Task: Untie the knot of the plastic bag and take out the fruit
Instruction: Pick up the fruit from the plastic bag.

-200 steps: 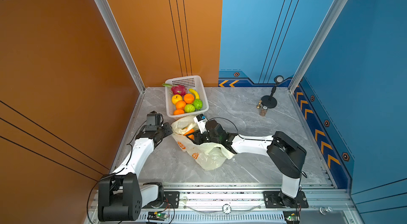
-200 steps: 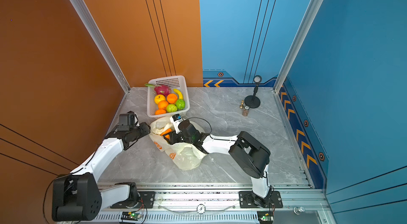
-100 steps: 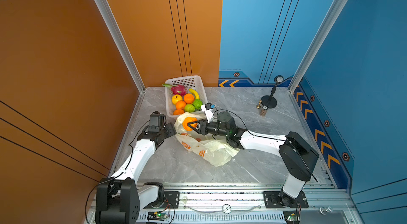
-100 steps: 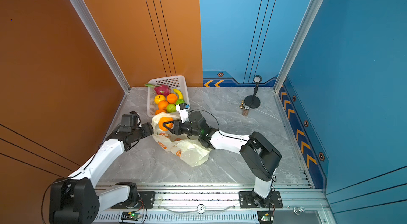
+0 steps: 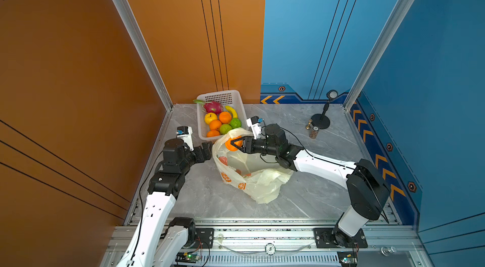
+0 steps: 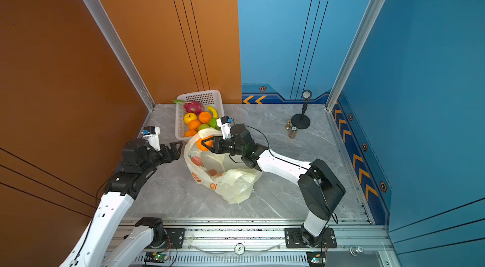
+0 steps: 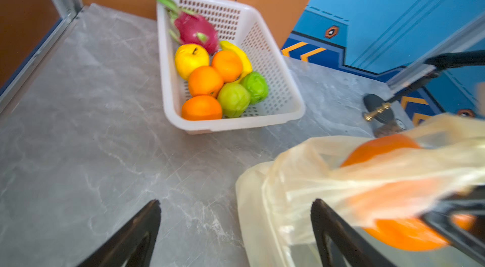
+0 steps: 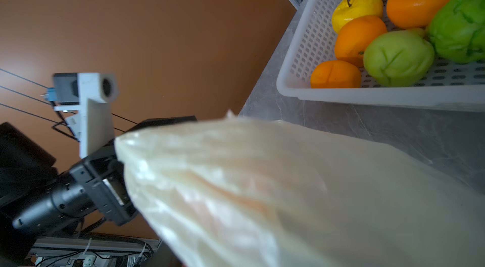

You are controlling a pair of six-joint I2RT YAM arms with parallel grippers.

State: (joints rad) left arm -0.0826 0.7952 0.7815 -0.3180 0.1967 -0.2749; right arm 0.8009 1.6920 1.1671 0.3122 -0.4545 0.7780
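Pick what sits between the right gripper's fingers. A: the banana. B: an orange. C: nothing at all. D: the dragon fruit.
B: in a top view the right gripper is closed around an orange at the mouth of the bag.

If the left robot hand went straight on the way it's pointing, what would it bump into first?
Probably the plastic bag: the open left gripper points at its near edge. Just behind is the orange that the right gripper holds. Depth is unclear, so it might only brush it.
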